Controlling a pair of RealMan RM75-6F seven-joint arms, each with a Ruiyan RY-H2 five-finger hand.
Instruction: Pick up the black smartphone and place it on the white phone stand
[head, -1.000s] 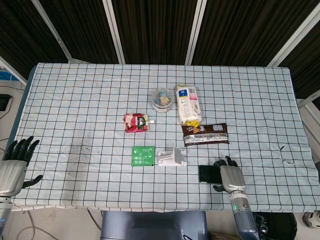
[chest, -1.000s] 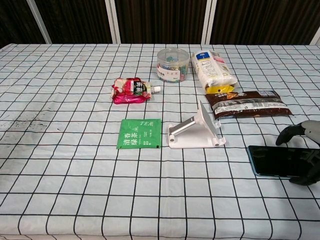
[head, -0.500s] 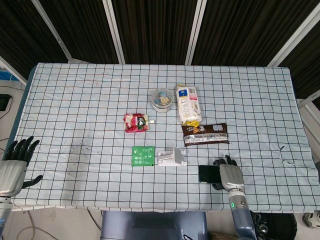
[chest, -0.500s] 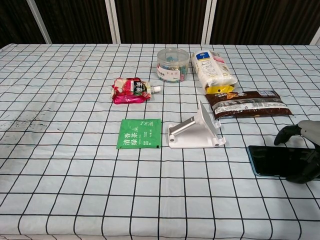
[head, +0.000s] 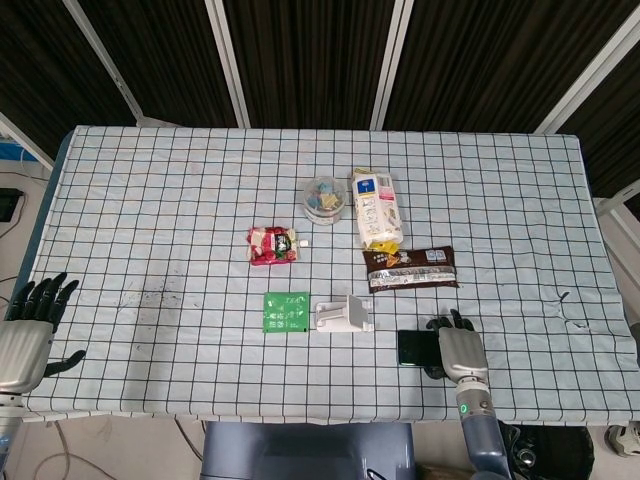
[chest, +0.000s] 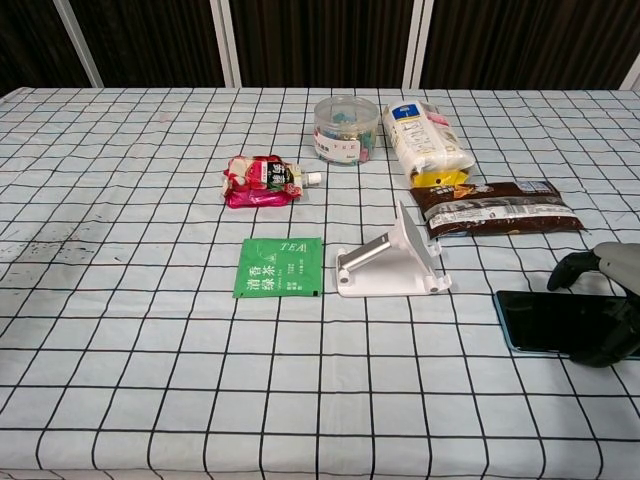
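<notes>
The black smartphone (head: 415, 347) (chest: 545, 320) lies flat on the checked cloth near the table's front edge, just right of the white phone stand (head: 345, 314) (chest: 395, 265). My right hand (head: 460, 352) (chest: 610, 305) sits over the phone's right end. Its thumb is at the near edge and a finger arches above the far edge, with a gap showing there. The hand covers the phone's right end. My left hand (head: 28, 330) hovers off the table's front left corner with its fingers spread and nothing in it. The chest view does not show it.
A green tea packet (chest: 279, 267) lies left of the stand. Behind it are a red pouch (chest: 262, 181), a round clear tub (chest: 345, 128), a yellow-white bag (chest: 425, 140) and a brown wrapped bar (chest: 495, 207), the bar closest to the phone.
My right hand has edged slightly leftward and lower over the phone's right end. The phone has not moved, and neither has the left hand.
</notes>
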